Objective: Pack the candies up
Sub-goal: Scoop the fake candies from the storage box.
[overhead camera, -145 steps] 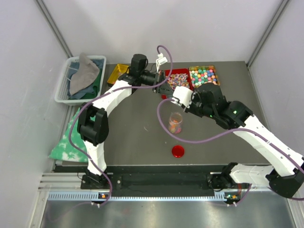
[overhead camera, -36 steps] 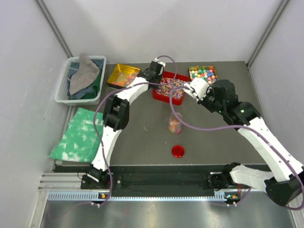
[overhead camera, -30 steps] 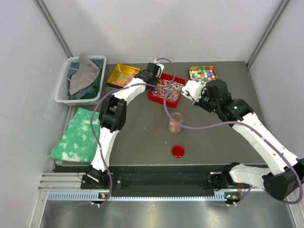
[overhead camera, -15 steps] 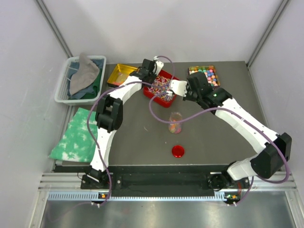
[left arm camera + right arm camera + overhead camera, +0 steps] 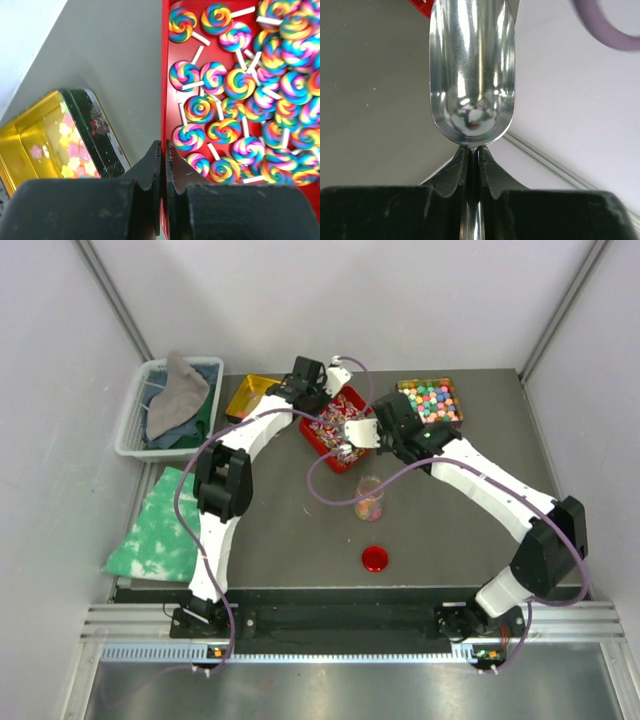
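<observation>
The swirly lollipops [image 5: 240,100] are piled in the red tray [image 5: 164,60] at the far middle of the table, which sits skewed. My left gripper [image 5: 162,150] is pinched nearly all the way together on that tray's left wall, one finger inside and one outside. Just left of it is the yellow tin [image 5: 50,145] with the gummy bits. The pastel balls [image 5: 430,400] are in their own tray off to the right. My right gripper [image 5: 474,152] is clamped tight on the handle of a shiny metal scoop [image 5: 471,65], held by the tray's right side. Nearer me stands the jar [image 5: 369,498] with some candy in it, then the red lid [image 5: 376,559].
</observation>
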`<state>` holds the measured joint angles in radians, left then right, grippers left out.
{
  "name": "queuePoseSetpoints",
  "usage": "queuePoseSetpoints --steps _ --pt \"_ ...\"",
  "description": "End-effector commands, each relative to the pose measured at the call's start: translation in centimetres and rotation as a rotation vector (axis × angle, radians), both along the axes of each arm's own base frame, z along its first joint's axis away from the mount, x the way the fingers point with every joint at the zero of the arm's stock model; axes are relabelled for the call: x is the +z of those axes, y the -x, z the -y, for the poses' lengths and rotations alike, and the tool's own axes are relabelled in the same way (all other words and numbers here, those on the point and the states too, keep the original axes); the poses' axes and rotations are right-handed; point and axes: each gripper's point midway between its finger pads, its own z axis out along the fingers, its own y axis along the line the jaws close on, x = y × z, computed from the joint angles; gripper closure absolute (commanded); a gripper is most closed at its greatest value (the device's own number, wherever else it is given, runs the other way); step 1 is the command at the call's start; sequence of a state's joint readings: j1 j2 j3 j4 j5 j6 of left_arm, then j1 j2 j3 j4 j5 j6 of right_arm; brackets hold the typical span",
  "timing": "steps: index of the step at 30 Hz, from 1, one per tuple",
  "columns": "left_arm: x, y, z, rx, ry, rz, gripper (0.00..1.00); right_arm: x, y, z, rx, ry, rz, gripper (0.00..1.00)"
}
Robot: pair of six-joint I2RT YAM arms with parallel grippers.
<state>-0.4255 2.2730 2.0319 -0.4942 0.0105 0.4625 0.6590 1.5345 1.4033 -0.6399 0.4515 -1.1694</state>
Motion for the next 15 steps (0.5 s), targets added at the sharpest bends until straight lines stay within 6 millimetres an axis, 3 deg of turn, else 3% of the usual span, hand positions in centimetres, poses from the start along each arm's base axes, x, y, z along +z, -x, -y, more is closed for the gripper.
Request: queuePoseSetpoints --steps 1,15 --pt "9.3 0.4 1.2 -0.122 0.118 0.155 1.0 2.3 -1.5 -1.1 0.024 0.024 0.068 1.0" --pt "10.3 2.2 1.6 -0.261 0.12 0.142 1.0 -0.5 -4.5 -2.6 0.028 0.144 0.036 1.0"
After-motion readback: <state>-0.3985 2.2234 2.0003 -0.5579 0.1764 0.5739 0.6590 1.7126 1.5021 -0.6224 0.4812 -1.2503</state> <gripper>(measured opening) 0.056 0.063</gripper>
